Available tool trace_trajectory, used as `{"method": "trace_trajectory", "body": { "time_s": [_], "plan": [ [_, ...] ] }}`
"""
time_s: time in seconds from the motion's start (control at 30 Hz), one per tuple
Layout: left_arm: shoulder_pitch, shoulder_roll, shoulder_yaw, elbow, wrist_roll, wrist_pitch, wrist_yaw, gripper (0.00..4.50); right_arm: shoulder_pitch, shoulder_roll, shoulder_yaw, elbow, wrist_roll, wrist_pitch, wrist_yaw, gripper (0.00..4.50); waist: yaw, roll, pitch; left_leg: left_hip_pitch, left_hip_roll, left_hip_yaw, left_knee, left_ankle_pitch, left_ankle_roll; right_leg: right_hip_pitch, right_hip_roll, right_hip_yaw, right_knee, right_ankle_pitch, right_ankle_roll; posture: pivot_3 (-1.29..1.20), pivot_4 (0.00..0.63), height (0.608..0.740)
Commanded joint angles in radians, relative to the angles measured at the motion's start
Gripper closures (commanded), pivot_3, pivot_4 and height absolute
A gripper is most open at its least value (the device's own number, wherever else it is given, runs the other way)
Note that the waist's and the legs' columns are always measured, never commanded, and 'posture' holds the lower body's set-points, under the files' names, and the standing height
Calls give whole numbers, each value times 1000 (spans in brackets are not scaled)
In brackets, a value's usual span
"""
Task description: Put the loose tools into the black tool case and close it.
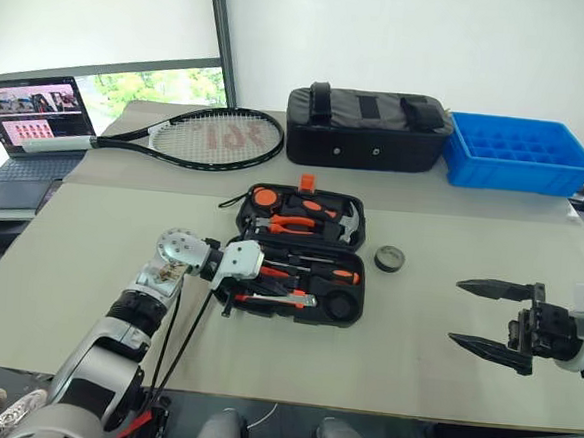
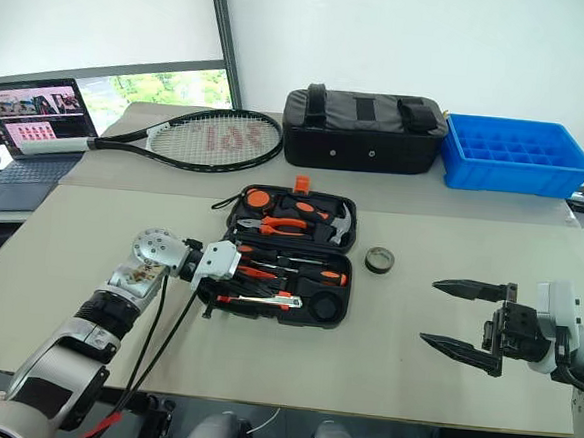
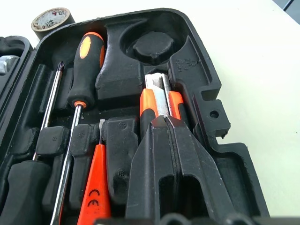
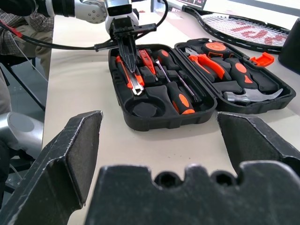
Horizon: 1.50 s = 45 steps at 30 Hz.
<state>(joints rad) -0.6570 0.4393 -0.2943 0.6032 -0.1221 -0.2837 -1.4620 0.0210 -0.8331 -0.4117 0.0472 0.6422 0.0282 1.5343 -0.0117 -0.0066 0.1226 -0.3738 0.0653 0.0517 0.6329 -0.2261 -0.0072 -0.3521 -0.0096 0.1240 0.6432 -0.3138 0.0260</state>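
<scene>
The black tool case (image 1: 360,284) lies open on the table, with pliers and a hammer in its far half. Two screwdrivers (image 3: 84,70) and an orange-and-black utility knife (image 3: 159,101) lie in slots of the near half. My left gripper (image 1: 250,288) is shut, its tips (image 3: 165,119) down on the knife's near end; I cannot tell whether they pinch it. The small dark tape roll (image 1: 389,258) sits on the table just right of the case. My right gripper (image 1: 471,312) hovers open and empty over the table, well to the right of the case.
A tennis racket (image 1: 213,136), a black fabric bag (image 1: 368,129) and a blue crate (image 1: 517,153) line the far side of the table. A laptop (image 1: 28,130) stands at the far left. Bare tabletop lies between the case and my right gripper.
</scene>
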Motion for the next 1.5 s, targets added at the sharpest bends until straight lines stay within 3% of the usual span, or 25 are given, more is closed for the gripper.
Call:
{"method": "trace_trajectory", "body": {
  "time_s": [0.03, 0.23, 0.5, 0.6, 0.7, 1.03, 1.13, 1.2, 1.47, 1.5],
  "plan": [
    [22, -6, -42, 64, 59, 13, 2, 4492, -19, -28, -24, -21, 11, -6, 4, 0, 0, 1, 0, 0, 0, 0, 0, 0, 0, 0, 0, 0, 0, 0, 0, 0, 150, 707],
    [32, -16, -38, 83, 60, 25, 18, 4492, -44, -35, -3, -4, 2, -2, 2, 0, -2, 1, -1, 0, 0, 0, 0, 0, 0, 0, 0, 0, 0, 0, 0, 0, 150, 707],
    [19, -17, 26, -9, 39, 49, 128, 4492, -170, -12, 67, 25, -118, -30, -160, 0, -3, 2, -1, 0, 0, 0, 0, 0, 0, -1, 0, 0, 1, 0, 1, 0, 150, 707],
    [12, 17, 117, -204, -84, 251, 158, 4492, -289, -18, 193, 79, -281, -34, -255, 0, -6, 2, 0, -1, 0, 0, 0, 0, 0, -3, 0, 1, 2, 0, 1, 0, 150, 707],
    [32, 70, 173, -369, -174, 411, 153, 3795, -389, -18, 300, 154, -409, -63, -296, 0, -19, 1, 2, -5, 1, 0, 0, 1, 1, -9, 2, 1, 4, 1, 0, 0, 150, 707],
    [135, 288, 305, -760, -371, 764, 172, 222, -680, 35, 540, 425, -584, -146, -214, 0, -25, 3, 1, -10, 1, -1, -5, 1, 1, -14, 2, 1, 1, 4, -7, 0, 150, 707],
    [183, 367, 346, -842, -419, 833, 160, 105, -765, 71, 592, 521, -626, -172, -191, 0, -28, 2, 1, -9, 1, -1, -5, 1, 1, -14, 1, 0, 1, 3, -7, 0, 150, 707],
    [214, 410, 365, -883, -436, 854, 159, 37, -811, 91, 621, 588, -658, -191, -188, 248, -31, 2, 2, -9, 1, 0, -5, 1, 1, -14, 1, 1, 1, 3, -8, 0, 150, 707],
    [293, 440, 423, -996, -498, 898, 230, 0, -926, 142, 671, 810, -750, -302, -225, 2845, -29, 2, 2, -8, 2, 0, -5, 1, 1, -14, 1, 0, 3, 3, -9, 0, 150, 707],
    [304, 441, 426, -1002, -500, 898, 236, 0, -932, 147, 673, 823, -754, -309, -223, 3325, -30, 2, 2, -8, 2, 0, -5, 1, 1, -14, 1, 0, 3, 3, -9, 0, 150, 707]
  ]
}}
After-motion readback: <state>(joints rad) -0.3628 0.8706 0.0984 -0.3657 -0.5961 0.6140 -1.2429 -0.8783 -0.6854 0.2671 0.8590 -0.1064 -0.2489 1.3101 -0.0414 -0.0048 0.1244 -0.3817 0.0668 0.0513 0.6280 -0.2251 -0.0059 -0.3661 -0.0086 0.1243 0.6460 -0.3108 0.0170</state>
